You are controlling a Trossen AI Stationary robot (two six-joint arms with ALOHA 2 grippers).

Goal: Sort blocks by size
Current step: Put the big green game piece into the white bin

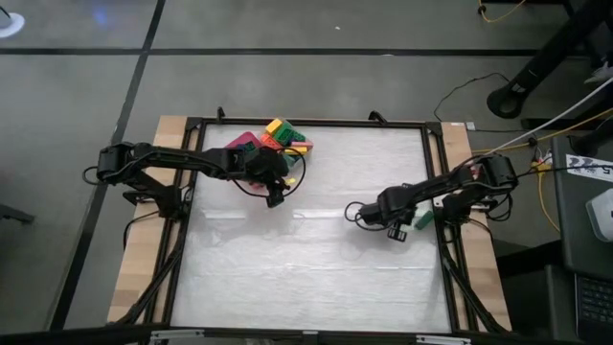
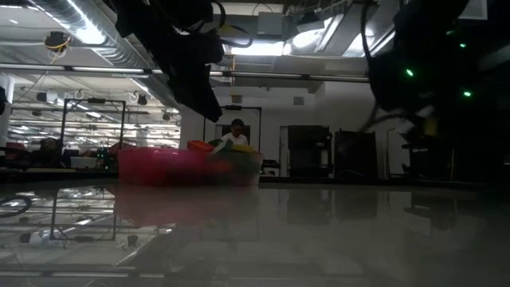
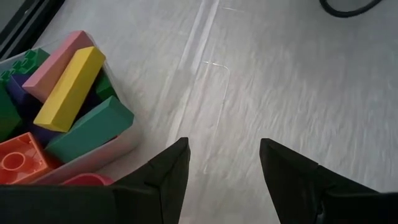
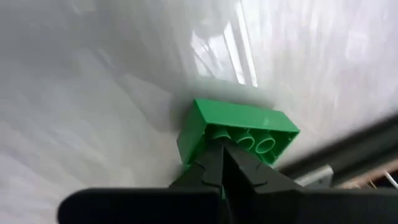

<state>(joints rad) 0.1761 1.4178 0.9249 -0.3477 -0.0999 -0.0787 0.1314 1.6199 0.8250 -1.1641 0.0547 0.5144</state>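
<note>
The left arm reaches in from the bench's left edge, stretched across toward the far middle, and its gripper point(image 1: 275, 192) hangs just beside the heap of blocks point(image 1: 273, 140), on the heap's near side; in its wrist view the jaws stand well apart with only bare bench surface between them, holding nothing. That same view shows the heap close at hand: a long yellow bar point(image 3: 69, 88) lying across a pink one, a teal-green bar point(image 3: 90, 129) beside it, an orange studded brick point(image 3: 18, 158), with green and purple pieces underneath, all gathered in a clear plastic tray point(image 3: 118, 148) whose wall shows pale at the edge. The right arm comes in from the bench's right edge, bent at the elbow, its gripper point(image 1: 388, 223) low over the right middle of the surface. Its jaws are closed tight on the wall of a green block point(image 4: 239, 132), which lies with its hollow underside toward the camera, near the dark frame at the bench's right edge. The bench point(image 1: 306, 278) is a pale, glossy sheet bounded by a black frame, wood showing at both sides. Across it, the low view shows a pink tray point(image 2: 159, 166) at the heap, and beyond that a dim room with ceiling lights, shelving and a person point(image 2: 236, 134) far off.
</note>
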